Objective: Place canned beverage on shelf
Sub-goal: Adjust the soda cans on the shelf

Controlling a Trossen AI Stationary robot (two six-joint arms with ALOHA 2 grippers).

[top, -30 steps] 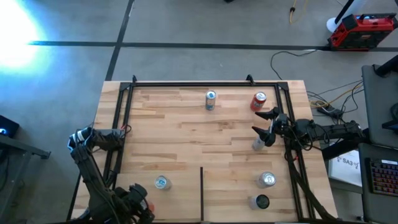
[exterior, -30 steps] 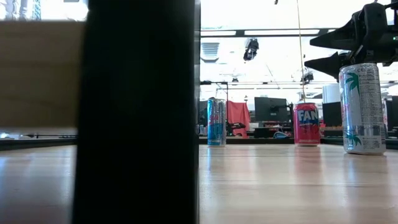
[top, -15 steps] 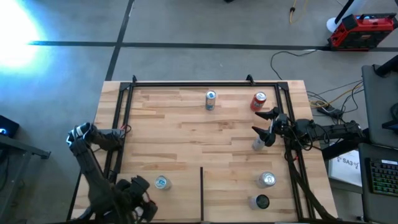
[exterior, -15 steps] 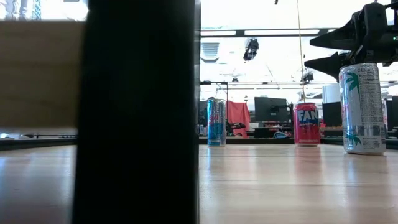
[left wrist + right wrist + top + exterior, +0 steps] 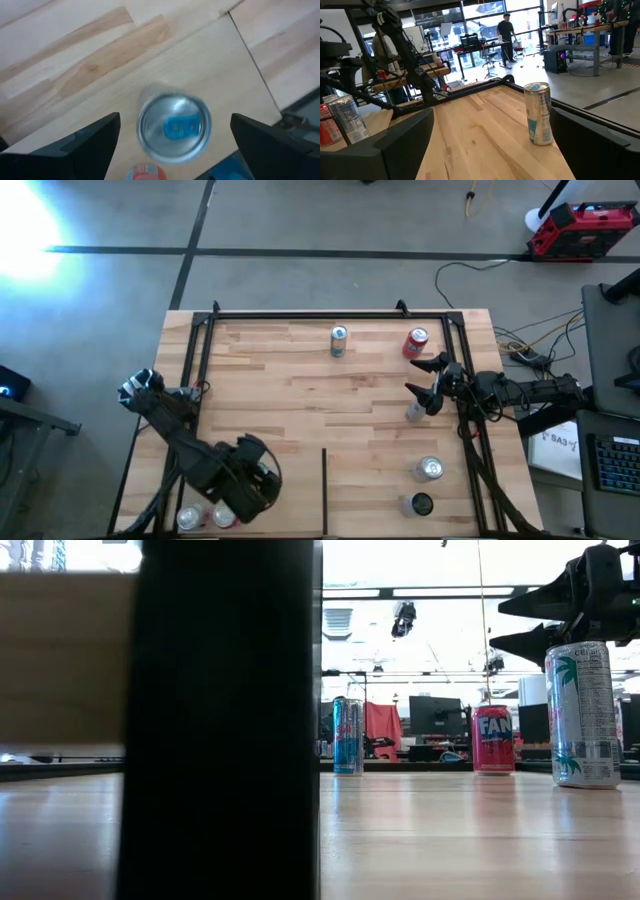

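With the left gripper (image 5: 252,477) spread wide straight above the blue-tab can (image 5: 174,129), an off-centre descent could tip it onto neighbouring cans (two just beside). Right gripper (image 5: 428,384) hangs spread by the white can (image 5: 583,715).

1. The place is a robotics lab or workshop with a bare concrete floor (image 5: 300,220), cables lying loose on it.
2. Beyond the shelf (image 5: 485,125) stand workbenches (image 5: 580,25), monitors (image 5: 430,715) and a person (image 5: 506,30).
3. A red tool case (image 5: 583,228) sits on the floor.
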